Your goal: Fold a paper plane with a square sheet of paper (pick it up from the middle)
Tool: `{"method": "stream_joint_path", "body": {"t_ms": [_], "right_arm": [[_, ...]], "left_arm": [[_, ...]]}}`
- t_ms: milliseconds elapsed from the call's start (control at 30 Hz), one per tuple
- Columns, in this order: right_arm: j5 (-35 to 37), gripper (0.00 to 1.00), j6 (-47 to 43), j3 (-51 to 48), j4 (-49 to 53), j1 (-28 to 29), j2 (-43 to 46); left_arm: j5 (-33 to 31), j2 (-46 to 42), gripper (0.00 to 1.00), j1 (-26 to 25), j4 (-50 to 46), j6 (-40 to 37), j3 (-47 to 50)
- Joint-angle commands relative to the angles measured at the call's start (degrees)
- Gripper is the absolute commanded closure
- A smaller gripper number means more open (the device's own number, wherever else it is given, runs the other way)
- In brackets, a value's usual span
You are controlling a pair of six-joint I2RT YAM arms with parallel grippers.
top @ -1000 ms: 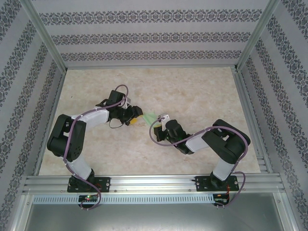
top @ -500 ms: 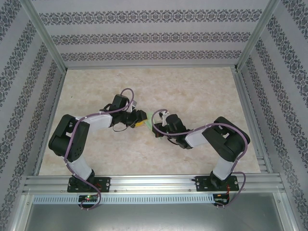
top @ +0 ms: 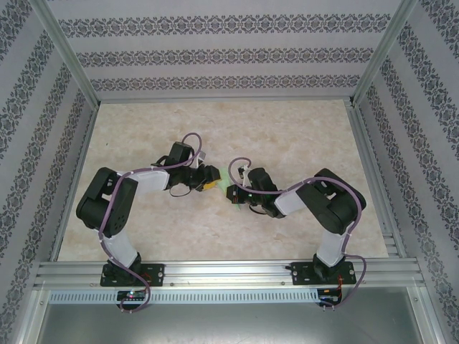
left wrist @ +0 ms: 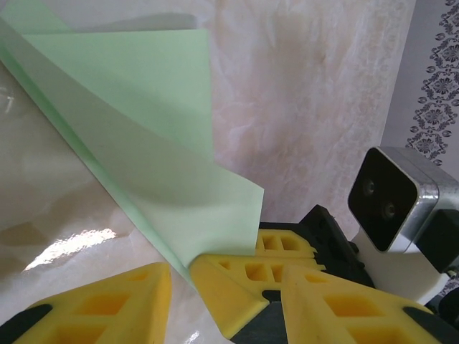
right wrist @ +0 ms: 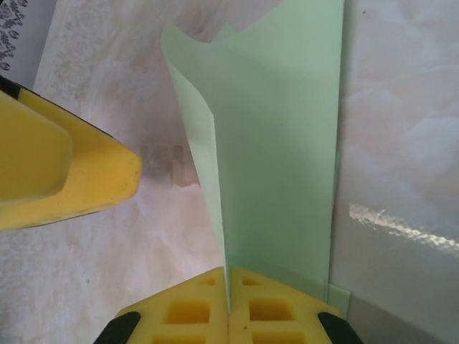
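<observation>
Pinching the lower edge of a pale green sheet of paper [right wrist: 280, 143], the right gripper [right wrist: 228, 307] has its two yellow fingers pressed flat together with the paper caught in the seam. From that pinch the sheet rises and bows, one layer curling away to the left, so it is partly folded and not flat. Overhead, both arms reach to the middle of the table [top: 301, 136], the left gripper [top: 209, 180] just beside the right one with the paper between them. The left gripper's jaws stand apart; a pointed corner of the sheet dips toward the gap, though from this angle I cannot be sure either finger touches it. Seen from the right wrist, one left finger [right wrist: 64, 172] is near the curled layer but apart from it.

Several things could go wrong from here. The right hold is only on the margin, so a sideways tug from the left could slide the paper out or tear it. If the left jaws shut while the layer is bowed, the crease would likely land crooked and the paper plane come out lopsided. The grippers are crowded, so a small misjudged move could knock fingers together and crumple the sheet. The loose layer may also spring open if released.
</observation>
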State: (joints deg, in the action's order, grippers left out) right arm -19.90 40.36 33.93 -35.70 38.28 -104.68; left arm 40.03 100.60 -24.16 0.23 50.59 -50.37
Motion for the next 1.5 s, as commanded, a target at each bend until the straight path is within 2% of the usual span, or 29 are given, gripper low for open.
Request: {"method": "stream_joint_path", "body": {"t_ms": [0,200,467,1000,1467], "right_arm": [[-2.74,1.00,2.33,0.96,-2.27,-0.84,-1.52],[-3.71,1.00,3.55,0.85,-2.62,-1.73,-3.02],[-3.72,0.99,1.78,1.32,1.71,-1.90,-3.20],[-3.21,0.98,0.52,2.19,6.09,-1.90,-3.24],[-5.19,0.85,1.10,3.57,9.78,-2.05,0.41]], "left_arm": [[1.03,0.95,0.56,-0.76,2.63,-1.62,-0.19],[1.93,2.36,0.57,-1.09,3.50,-1.72,-0.63],[3.44,3.89,0.61,-1.62,5.26,-1.37,-1.90],[2.65,8.19,0.76,-1.68,5.92,-2.53,-3.15],[0.10,9.60,0.80,-1.68,2.42,-4.18,-3.68]]}}
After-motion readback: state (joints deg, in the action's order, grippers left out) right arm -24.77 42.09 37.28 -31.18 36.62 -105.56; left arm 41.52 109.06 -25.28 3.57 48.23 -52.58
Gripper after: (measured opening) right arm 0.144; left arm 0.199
